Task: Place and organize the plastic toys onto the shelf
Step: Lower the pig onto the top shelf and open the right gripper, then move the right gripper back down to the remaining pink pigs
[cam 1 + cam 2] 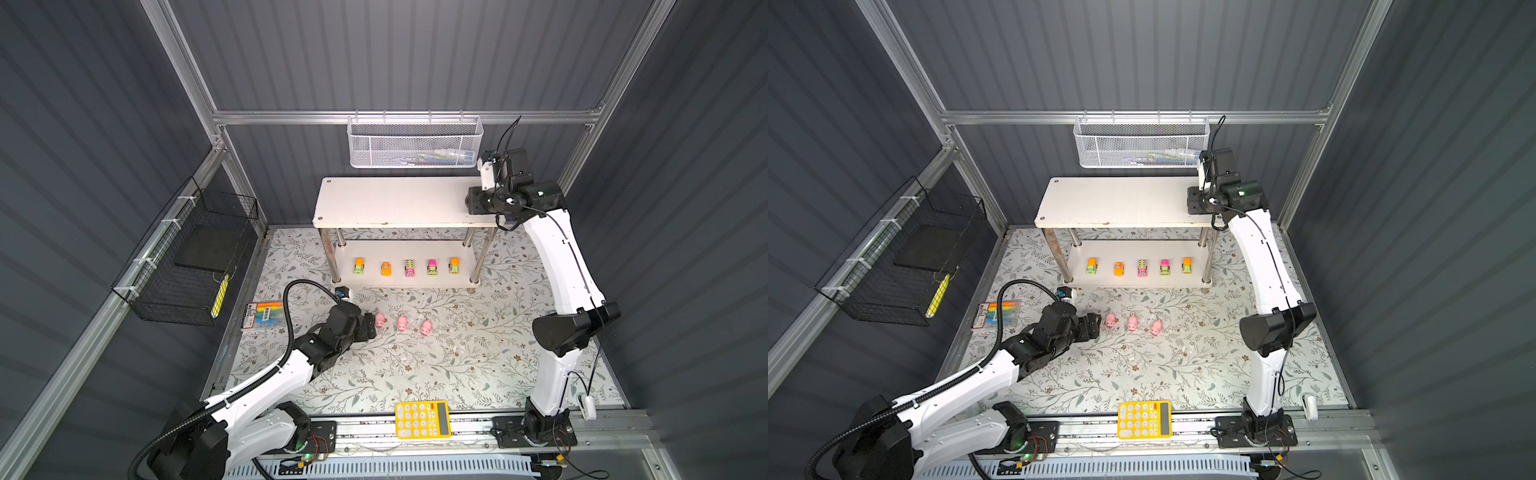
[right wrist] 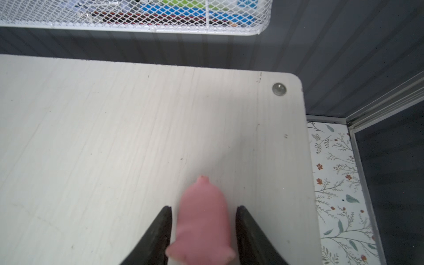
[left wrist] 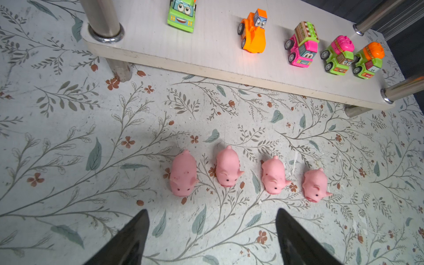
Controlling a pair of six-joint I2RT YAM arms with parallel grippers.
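Pink pig (image 2: 203,220), tail toward basket (image 2: 68,13).

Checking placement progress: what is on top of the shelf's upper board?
One pink pig, seen in the right wrist view between the right tool's parted jaws. The rest of the upper board looks bare; in both top views the arm covers that corner.

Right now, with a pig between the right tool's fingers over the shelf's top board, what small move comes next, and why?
Probably lift the right tool up: gaps show either side of the pig, which seems to rest on the top board, so it looks released.
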